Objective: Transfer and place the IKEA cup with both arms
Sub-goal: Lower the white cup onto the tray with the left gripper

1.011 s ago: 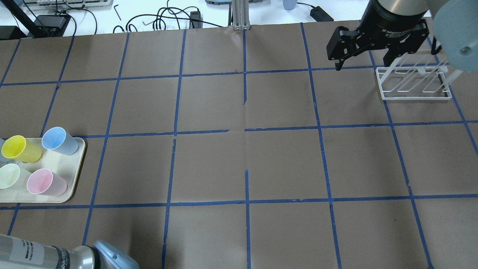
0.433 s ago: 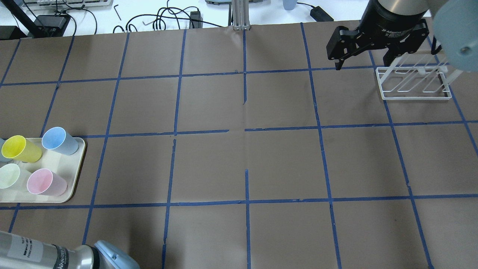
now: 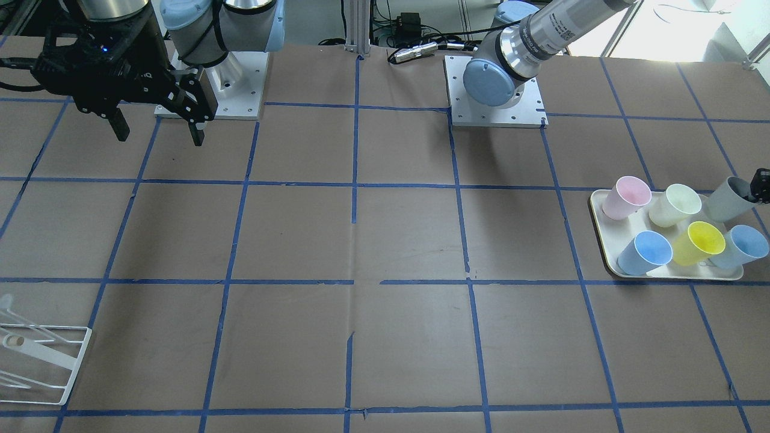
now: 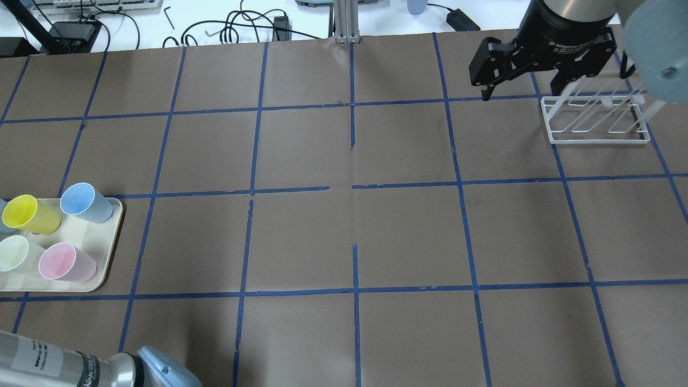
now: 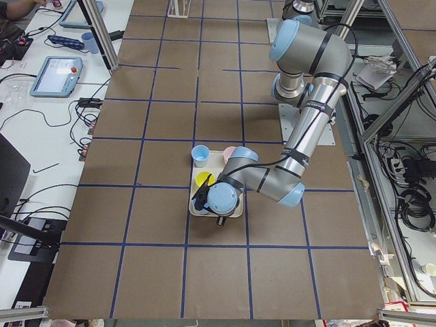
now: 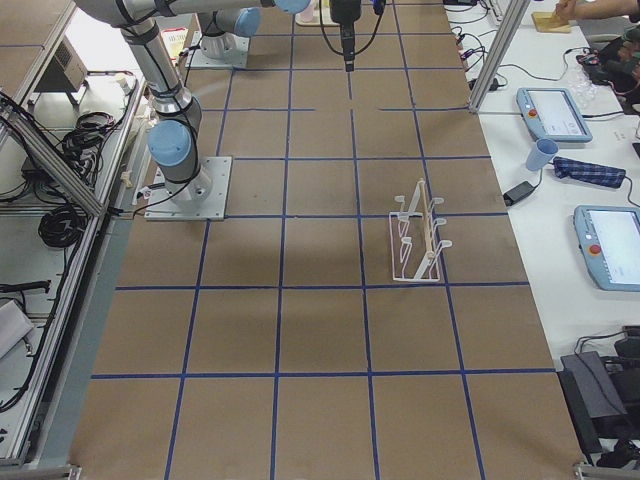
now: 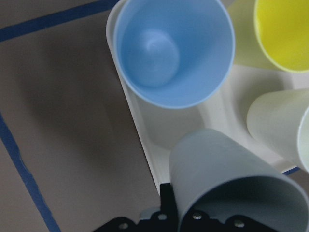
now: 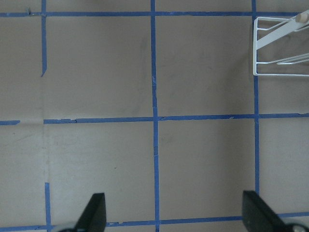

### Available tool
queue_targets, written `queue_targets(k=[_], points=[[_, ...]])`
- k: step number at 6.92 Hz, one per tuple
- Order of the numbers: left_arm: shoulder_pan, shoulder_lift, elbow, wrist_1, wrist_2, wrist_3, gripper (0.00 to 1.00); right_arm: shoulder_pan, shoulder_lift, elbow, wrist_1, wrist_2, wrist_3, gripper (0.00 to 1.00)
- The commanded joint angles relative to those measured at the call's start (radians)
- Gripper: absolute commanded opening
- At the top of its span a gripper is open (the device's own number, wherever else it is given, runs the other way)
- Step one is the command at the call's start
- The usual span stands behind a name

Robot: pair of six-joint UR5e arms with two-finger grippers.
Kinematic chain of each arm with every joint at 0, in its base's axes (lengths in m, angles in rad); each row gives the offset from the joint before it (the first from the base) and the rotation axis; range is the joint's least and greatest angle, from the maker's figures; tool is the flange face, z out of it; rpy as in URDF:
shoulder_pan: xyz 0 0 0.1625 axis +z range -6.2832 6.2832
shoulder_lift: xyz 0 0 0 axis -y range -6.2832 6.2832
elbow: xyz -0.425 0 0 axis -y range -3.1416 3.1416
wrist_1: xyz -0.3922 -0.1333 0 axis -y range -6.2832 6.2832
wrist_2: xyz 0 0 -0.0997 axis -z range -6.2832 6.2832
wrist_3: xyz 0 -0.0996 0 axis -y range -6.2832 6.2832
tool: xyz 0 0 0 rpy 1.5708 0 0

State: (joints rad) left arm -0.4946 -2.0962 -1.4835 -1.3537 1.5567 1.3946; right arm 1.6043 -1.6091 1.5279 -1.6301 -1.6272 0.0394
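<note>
The pale grey IKEA cup (image 3: 723, 200) is at the far corner of the cream tray (image 3: 674, 274), at the front-facing view's right edge. My left gripper (image 3: 760, 187) is at its rim there. In the left wrist view the grey cup (image 7: 227, 179) fills the lower right, its rim against the gripper's black body, so the gripper looks shut on it. My right gripper (image 4: 521, 91) is open and empty above the table next to the white wire rack (image 4: 594, 121). It also shows in the front-facing view (image 3: 160, 137) and its own wrist view (image 8: 176, 217).
The tray (image 4: 105, 266) also holds a pink cup (image 4: 64, 262), a yellow cup (image 4: 27, 215), a pale green cup (image 4: 12, 252) and two light blue cups (image 3: 645, 252) (image 3: 746, 246). The left arm's elbow (image 4: 166, 368) hangs over the near table edge. Brown paper with blue tape lines covers the table.
The right gripper has not moved. The left arm's elbow has shifted a little to the right. The cups in the overhead view have not moved.
</note>
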Motion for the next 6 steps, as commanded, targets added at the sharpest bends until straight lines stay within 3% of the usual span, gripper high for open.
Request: queue_targets(k=[1, 2, 3, 4, 6], points=[[-0.009, -0.017, -0.004, 0.02, -0.001, -0.017, 0.0, 0.0, 0.001, 0.0, -0.001, -0.003, -0.001, 1.0], [-0.009, -0.027, -0.011, 0.043, 0.0, -0.016, 0.0, 0.0, 0.001, -0.003, -0.001, 0.0, -0.003, 1.0], [-0.009, -0.036, -0.009, 0.054, 0.002, -0.016, 0.11, 0.0, 0.001, -0.003, -0.001, -0.003, -0.003, 1.0], [-0.009, -0.041, -0.009, 0.06, 0.012, -0.017, 0.34, 0.0, 0.001, -0.003, -0.001, -0.003, -0.003, 1.0], [-0.009, -0.045, -0.011, 0.061, 0.016, -0.019, 0.46, 0.0, 0.001, -0.003, -0.001, -0.002, -0.003, 1.0]])
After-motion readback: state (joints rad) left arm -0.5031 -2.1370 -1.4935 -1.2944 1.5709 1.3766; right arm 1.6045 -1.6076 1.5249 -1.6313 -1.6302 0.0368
